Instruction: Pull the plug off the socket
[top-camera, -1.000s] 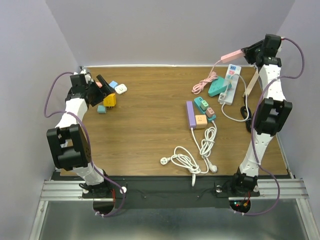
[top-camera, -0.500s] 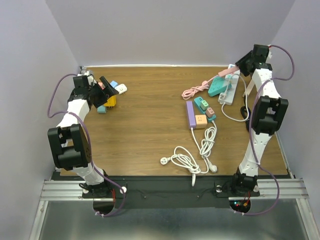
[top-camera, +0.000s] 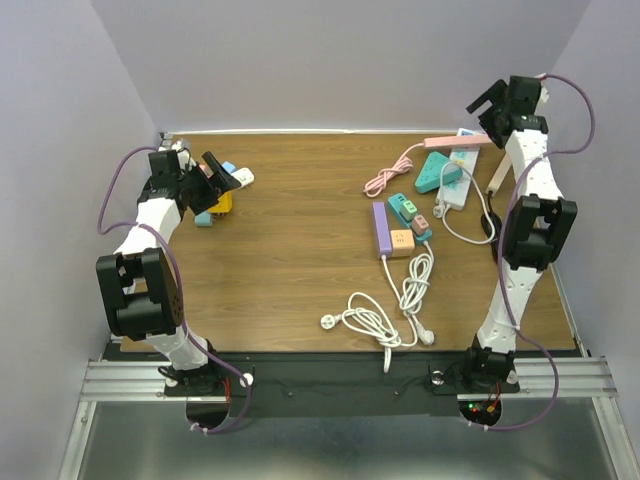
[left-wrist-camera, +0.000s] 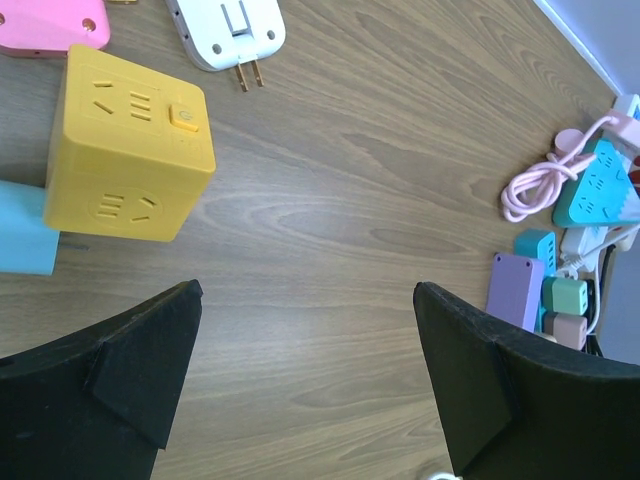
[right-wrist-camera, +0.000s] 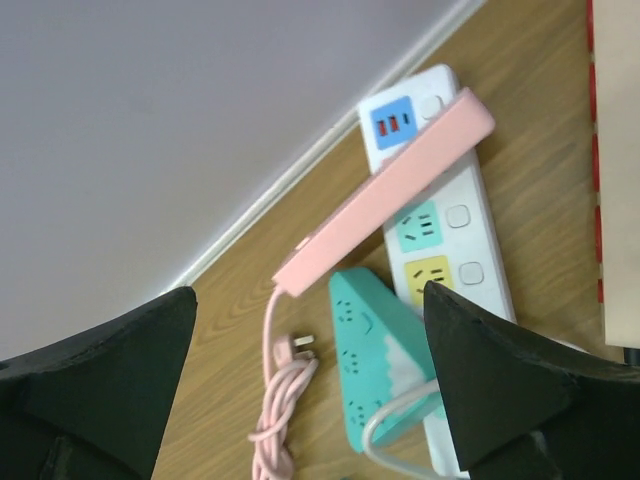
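Pink strip (right-wrist-camera: 385, 195) dropped; slim, slanted over white strip (right-wrist-camera: 462, 245).

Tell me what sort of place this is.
Probably a robot lab test cell: plain walls box in a wooden table, two arms are bolted to a metal rail, and power strips lie scattered.

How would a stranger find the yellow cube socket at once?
Go to the far left corner of the table, near the left end effector. The yellow cube socket lies beside a blue block and a white plug; only it is yellow.
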